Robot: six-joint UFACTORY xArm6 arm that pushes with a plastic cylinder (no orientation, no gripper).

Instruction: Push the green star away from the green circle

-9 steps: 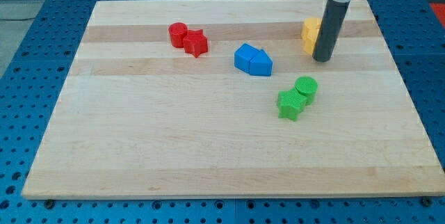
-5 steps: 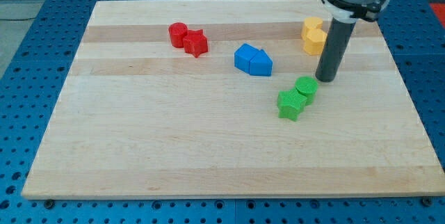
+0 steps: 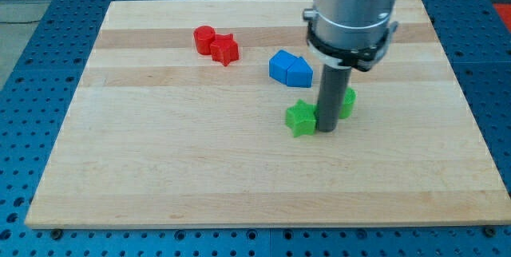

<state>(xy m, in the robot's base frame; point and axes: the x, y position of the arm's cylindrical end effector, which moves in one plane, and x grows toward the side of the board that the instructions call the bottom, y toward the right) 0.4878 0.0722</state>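
Note:
The green star (image 3: pixel 301 118) lies on the wooden board (image 3: pixel 200 177), right of its middle. My tip (image 3: pixel 326 129) stands on the board against the star's right side, between the star and the green circle (image 3: pixel 346 103). The rod hides most of the circle; only its right part shows. The star and the circle are apart, with the rod in the gap.
Two blue blocks (image 3: pixel 289 69) sit together just above the star. A red cylinder (image 3: pixel 204 39) and a red star (image 3: pixel 225 49) touch at the upper left. The arm's grey body (image 3: pixel 351 9) hides the board's upper right, where the yellow blocks stood.
My tip moved down and left from beside the yellow blocks to between the green blocks. The green star slid left, away from the circle. The arm now covers the yellow blocks.

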